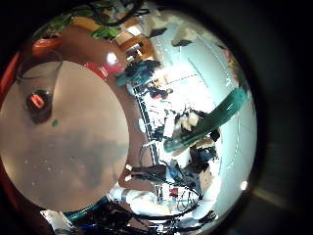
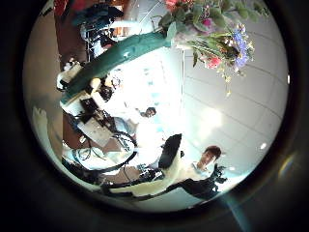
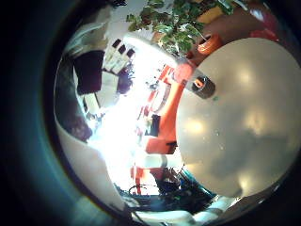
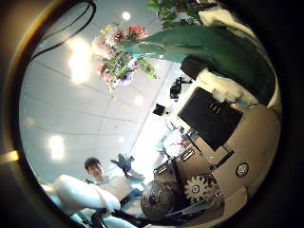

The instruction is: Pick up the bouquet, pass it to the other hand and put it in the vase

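Note:
The bouquet (image 4: 119, 47) has its flower heads up towards the ceiling in the right thumb side palm view. Its wrapped stem (image 4: 214, 47) fills much of that view and runs across my right hand's fingers (image 4: 223, 95), which curl by it. The stem (image 1: 210, 116) also shows in the left little finger side palm view. The glass vase (image 1: 39, 90) stands upright on the round table (image 1: 78, 147).
The right little finger side palm view shows the vase (image 3: 202, 87) at the far edge of the round table (image 3: 235, 122), with leafy plants (image 3: 179, 24) behind it. Desks and equipment (image 1: 161, 127) stand beyond the table.

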You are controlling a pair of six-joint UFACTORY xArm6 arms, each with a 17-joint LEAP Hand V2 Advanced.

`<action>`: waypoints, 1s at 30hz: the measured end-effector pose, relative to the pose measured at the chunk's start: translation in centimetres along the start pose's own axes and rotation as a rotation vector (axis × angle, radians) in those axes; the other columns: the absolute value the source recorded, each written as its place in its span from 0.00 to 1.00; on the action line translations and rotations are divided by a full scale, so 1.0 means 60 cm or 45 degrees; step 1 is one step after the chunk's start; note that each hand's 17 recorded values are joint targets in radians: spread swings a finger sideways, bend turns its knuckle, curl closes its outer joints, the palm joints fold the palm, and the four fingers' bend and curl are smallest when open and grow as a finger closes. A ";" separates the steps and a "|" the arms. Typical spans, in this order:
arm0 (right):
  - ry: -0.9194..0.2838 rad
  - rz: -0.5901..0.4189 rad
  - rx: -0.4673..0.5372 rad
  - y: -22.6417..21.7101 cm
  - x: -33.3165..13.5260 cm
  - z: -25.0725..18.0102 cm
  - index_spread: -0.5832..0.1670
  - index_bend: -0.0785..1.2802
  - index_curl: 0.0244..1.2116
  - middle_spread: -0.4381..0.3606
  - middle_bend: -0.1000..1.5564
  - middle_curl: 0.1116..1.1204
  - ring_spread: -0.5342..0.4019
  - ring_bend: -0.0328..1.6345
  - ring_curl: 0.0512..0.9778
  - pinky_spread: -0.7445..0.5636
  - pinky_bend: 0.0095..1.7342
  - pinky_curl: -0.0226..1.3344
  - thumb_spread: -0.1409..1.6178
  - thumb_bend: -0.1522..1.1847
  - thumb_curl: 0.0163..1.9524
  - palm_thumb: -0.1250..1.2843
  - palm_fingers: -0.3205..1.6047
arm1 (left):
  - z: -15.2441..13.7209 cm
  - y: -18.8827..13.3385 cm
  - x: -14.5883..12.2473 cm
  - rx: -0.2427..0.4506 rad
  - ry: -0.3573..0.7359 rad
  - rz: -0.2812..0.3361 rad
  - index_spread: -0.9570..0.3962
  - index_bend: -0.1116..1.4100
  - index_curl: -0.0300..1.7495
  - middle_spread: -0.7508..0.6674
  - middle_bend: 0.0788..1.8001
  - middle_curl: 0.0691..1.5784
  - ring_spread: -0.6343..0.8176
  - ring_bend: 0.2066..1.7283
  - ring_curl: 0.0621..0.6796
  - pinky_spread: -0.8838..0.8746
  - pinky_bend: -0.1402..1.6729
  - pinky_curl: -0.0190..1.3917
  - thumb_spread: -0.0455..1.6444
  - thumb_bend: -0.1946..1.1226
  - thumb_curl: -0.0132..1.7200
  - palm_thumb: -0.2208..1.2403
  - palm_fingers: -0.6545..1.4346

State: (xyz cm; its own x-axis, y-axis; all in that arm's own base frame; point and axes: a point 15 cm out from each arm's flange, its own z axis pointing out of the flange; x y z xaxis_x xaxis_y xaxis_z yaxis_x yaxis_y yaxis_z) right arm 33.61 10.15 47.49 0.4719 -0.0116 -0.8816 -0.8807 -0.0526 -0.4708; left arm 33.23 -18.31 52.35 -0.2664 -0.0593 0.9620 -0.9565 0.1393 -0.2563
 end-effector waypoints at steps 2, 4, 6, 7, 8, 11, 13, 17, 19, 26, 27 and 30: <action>-0.002 -0.004 -0.013 -0.001 -0.001 0.004 0.49 0.95 0.73 0.38 0.90 0.71 0.37 0.91 0.71 0.43 0.69 0.76 0.56 0.11 0.65 0.86 0.75 | 0.002 -0.003 0.002 -0.011 0.012 -0.007 0.85 0.18 0.19 0.78 0.08 0.20 0.77 0.23 0.21 0.77 0.22 0.25 0.56 0.13 0.20 0.25 0.40; -0.004 -0.011 -0.031 -0.001 -0.004 0.010 0.49 0.95 0.73 0.38 0.90 0.71 0.37 0.91 0.71 0.43 0.69 0.76 0.56 0.11 0.65 0.86 0.75 | 0.010 -0.003 0.001 -0.032 0.030 -0.016 0.85 0.18 0.19 0.78 0.09 0.20 0.77 0.23 0.21 0.77 0.22 0.25 0.56 0.13 0.20 0.25 0.40; -0.019 -0.003 -0.062 0.003 -0.003 0.026 0.49 0.95 0.73 0.38 0.90 0.71 0.37 0.91 0.71 0.43 0.69 0.77 0.56 0.11 0.65 0.86 0.75 | 0.013 -0.007 0.002 -0.045 0.043 -0.023 0.85 0.18 0.19 0.79 0.09 0.20 0.78 0.24 0.20 0.77 0.21 0.25 0.56 0.13 0.20 0.26 0.40; -0.027 0.004 -0.076 0.007 0.000 0.034 0.49 0.95 0.73 0.38 0.90 0.71 0.37 0.91 0.71 0.43 0.69 0.77 0.56 0.11 0.65 0.86 0.75 | 0.015 -0.009 0.005 -0.044 0.045 -0.017 0.85 0.18 0.19 0.79 0.09 0.20 0.78 0.23 0.20 0.77 0.21 0.25 0.56 0.13 0.20 0.27 0.40; -0.032 0.013 -0.088 0.011 0.003 0.039 0.49 0.95 0.73 0.38 0.90 0.71 0.37 0.91 0.71 0.43 0.69 0.77 0.56 0.11 0.65 0.86 0.75 | 0.014 -0.012 0.006 -0.039 0.046 -0.017 0.85 0.18 0.19 0.78 0.10 0.20 0.78 0.23 0.20 0.77 0.21 0.25 0.57 0.13 0.20 0.28 0.40; -0.033 0.040 -0.122 0.020 0.018 0.046 0.49 0.95 0.73 0.38 0.90 0.70 0.37 0.91 0.71 0.43 0.68 0.77 0.56 0.11 0.65 0.86 0.75 | 0.015 -0.010 0.010 -0.050 0.058 -0.031 0.86 0.18 0.18 0.77 0.12 0.21 0.78 0.23 0.19 0.77 0.21 0.24 0.57 0.13 0.20 0.29 0.41; -0.026 0.049 -0.150 0.027 0.025 0.053 0.49 0.95 0.73 0.38 0.90 0.70 0.37 0.91 0.70 0.43 0.68 0.78 0.57 0.11 0.65 0.86 0.75 | 0.020 -0.007 0.010 -0.068 0.070 -0.045 0.86 0.17 0.18 0.76 0.14 0.22 0.78 0.23 0.19 0.77 0.20 0.24 0.58 0.13 0.20 0.30 0.41; 0.004 0.054 -0.194 0.035 0.042 0.069 0.49 0.95 0.73 0.38 0.90 0.70 0.37 0.91 0.70 0.43 0.68 0.78 0.57 0.11 0.66 0.86 0.75 | 0.020 -0.007 0.016 -0.071 0.076 -0.038 0.86 0.18 0.18 0.72 0.18 0.23 0.78 0.22 0.18 0.77 0.19 0.24 0.58 0.13 0.20 0.32 0.42; 0.014 0.062 -0.209 0.040 0.050 0.071 0.49 0.95 0.73 0.38 0.90 0.70 0.37 0.91 0.70 0.43 0.68 0.79 0.57 0.11 0.66 0.86 0.75 | 0.021 -0.005 0.014 -0.078 0.077 -0.053 0.86 0.18 0.18 0.70 0.20 0.24 0.78 0.21 0.18 0.77 0.18 0.24 0.58 0.13 0.20 0.32 0.43; 0.076 0.080 -0.267 0.054 0.074 0.083 0.49 0.96 0.72 0.38 0.90 0.70 0.37 0.91 0.70 0.42 0.67 0.80 0.57 0.11 0.66 0.86 0.75 | 0.026 -0.004 0.014 -0.121 0.138 -0.133 0.80 0.22 0.21 0.59 0.33 0.30 0.68 0.25 0.19 0.74 0.17 0.21 0.60 0.15 0.21 0.39 0.54; 0.084 0.078 -0.263 0.053 0.077 0.082 0.49 0.96 0.72 0.38 0.90 0.70 0.37 0.91 0.70 0.42 0.67 0.80 0.57 0.11 0.66 0.86 0.75 | 0.027 -0.002 0.014 -0.136 0.147 -0.161 0.77 0.23 0.22 0.56 0.37 0.33 0.62 0.28 0.20 0.70 0.16 0.21 0.60 0.17 0.22 0.44 0.59; 0.092 0.078 -0.270 0.052 0.079 0.088 0.49 0.96 0.72 0.38 0.90 0.70 0.37 0.91 0.70 0.42 0.67 0.80 0.57 0.11 0.66 0.86 0.75 | 0.029 0.005 0.012 -0.188 0.191 -0.232 0.69 0.21 0.23 0.47 0.40 0.35 0.41 0.43 0.31 0.53 0.29 0.24 0.62 0.20 0.24 0.56 0.76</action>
State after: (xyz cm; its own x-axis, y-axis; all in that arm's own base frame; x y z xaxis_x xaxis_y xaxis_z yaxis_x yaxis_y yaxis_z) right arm 32.86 15.19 41.67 0.4266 -0.0919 -0.8998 -0.8830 -0.2579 -0.3922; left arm 32.53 -20.02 52.81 -0.0607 0.0488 0.9970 -0.9565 0.2826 -0.0721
